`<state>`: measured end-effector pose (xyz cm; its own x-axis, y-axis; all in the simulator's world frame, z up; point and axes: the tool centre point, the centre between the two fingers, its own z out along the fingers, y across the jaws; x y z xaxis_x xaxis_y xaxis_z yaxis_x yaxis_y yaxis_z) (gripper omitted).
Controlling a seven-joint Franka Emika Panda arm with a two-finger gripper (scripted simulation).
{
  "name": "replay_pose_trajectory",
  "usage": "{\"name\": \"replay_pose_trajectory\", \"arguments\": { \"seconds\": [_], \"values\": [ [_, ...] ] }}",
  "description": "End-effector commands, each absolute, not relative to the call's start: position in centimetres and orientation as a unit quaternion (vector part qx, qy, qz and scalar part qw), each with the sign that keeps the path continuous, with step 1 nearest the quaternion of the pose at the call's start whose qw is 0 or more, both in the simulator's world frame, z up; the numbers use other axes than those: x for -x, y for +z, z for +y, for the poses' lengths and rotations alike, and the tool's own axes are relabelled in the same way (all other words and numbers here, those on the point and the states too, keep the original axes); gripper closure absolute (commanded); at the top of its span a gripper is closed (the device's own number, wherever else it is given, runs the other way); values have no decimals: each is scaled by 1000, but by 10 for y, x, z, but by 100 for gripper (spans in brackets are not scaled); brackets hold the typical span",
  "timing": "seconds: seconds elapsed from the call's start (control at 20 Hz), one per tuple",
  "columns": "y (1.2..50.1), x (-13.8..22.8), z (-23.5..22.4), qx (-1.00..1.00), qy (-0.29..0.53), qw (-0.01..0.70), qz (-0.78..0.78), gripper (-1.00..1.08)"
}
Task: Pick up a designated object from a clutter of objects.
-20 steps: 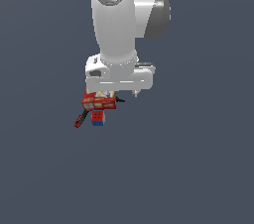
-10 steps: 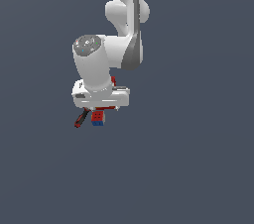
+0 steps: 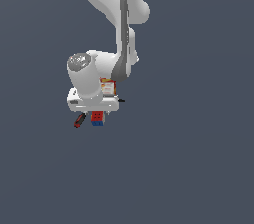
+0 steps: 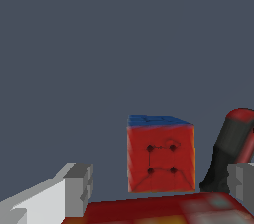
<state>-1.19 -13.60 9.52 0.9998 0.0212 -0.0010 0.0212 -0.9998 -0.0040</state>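
Note:
The designated object, a small cube (image 4: pixel 160 153) with a red face and a blue face, fills the middle of the wrist view. My gripper (image 4: pixel 159 183) is open, its two grey fingertips (image 4: pixel 79 184) wide apart on either side of the cube and apart from it. In the exterior view the cube (image 3: pixel 97 118) shows just below my white hand (image 3: pixel 93 101). The rest of the clutter of objects surrounds it: a black-and-red screwdriver (image 4: pixel 229 149) lies close beside it, and the flat red box (image 4: pixel 173 210) sits on its other side, near the fingers.
In the exterior view the screwdriver (image 3: pixel 79 120) lies on the exterior view's left of the cube. The red box (image 3: pixel 108 87) is mostly hidden behind my wrist. A plain dark grey floor (image 3: pixel 188 158) surrounds the small cluster.
My arm has swung toward the exterior view's left and lower, and the hand has turned. It now covers most of the red box; the objects have not moved.

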Motion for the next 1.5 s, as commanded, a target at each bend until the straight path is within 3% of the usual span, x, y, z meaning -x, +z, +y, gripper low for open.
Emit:
{"name": "replay_pose_trajectory", "arguments": {
  "seconds": [0.0,1.2,1.25,1.45],
  "values": [
    [88,15,-141,1000,0,1,-10,-92],
    [33,17,-144,1000,0,0,-10,-92],
    [33,17,-144,1000,0,0,-10,108],
    [33,17,-144,1000,0,0,-10,108]
  ]
}}
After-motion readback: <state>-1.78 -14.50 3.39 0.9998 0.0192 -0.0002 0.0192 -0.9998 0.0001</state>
